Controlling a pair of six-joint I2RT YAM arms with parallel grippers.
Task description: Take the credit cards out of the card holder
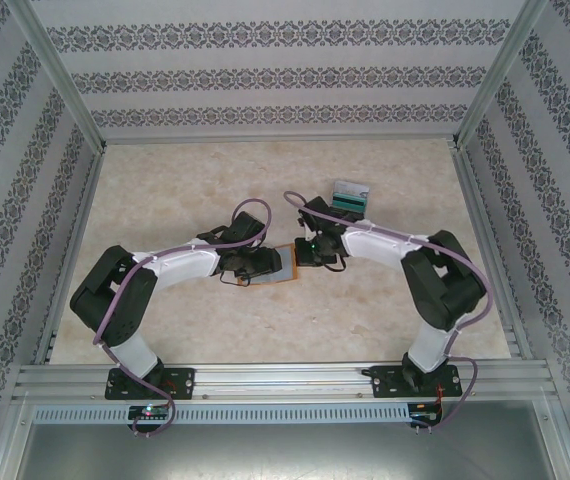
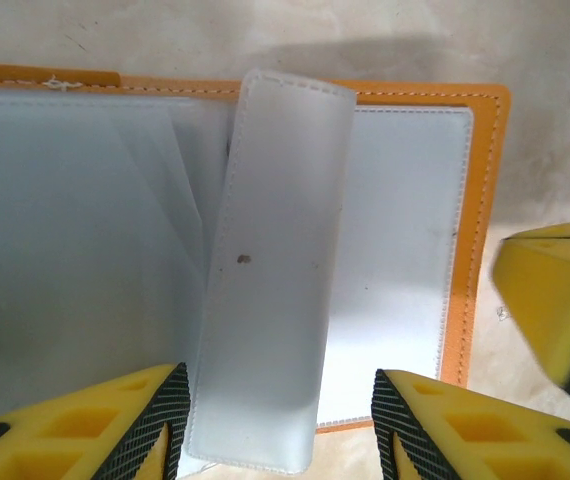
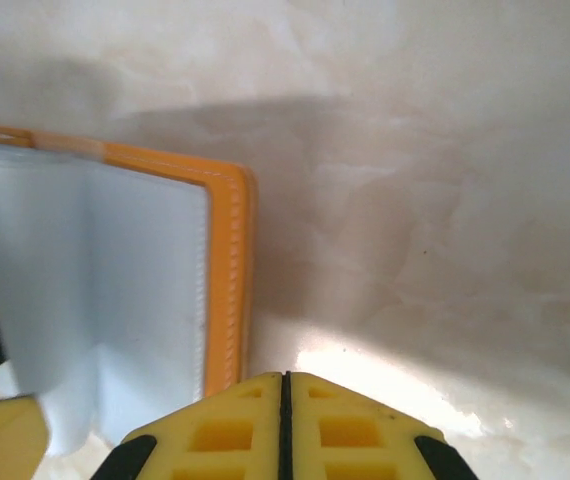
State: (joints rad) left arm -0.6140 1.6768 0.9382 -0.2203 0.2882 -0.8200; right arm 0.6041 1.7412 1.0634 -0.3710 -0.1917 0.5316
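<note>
The card holder point(image 2: 485, 230) lies open on the table, orange stitched border around pale grey-blue inner pockets. A frosted grey sleeve point(image 2: 275, 270) stands up from its middle fold. No credit card can be told apart from the pockets. My left gripper point(image 2: 280, 435) is open, its fingers either side of the sleeve's near end without touching it. My right gripper point(image 3: 285, 385) is shut with nothing in it, just off the holder's orange corner point(image 3: 227, 280). In the top view both grippers meet over the card holder point(image 1: 283, 268), the left gripper point(image 1: 255, 266) on it and the right gripper point(image 1: 312, 256) at its right edge.
A clear box with teal and black contents point(image 1: 350, 197) stands behind the right arm. The beige marbled table point(image 1: 265, 330) spreads around the holder, ringed by a metal frame and patterned walls. The right gripper's yellow finger point(image 2: 555, 300) shows at the edge of the left wrist view.
</note>
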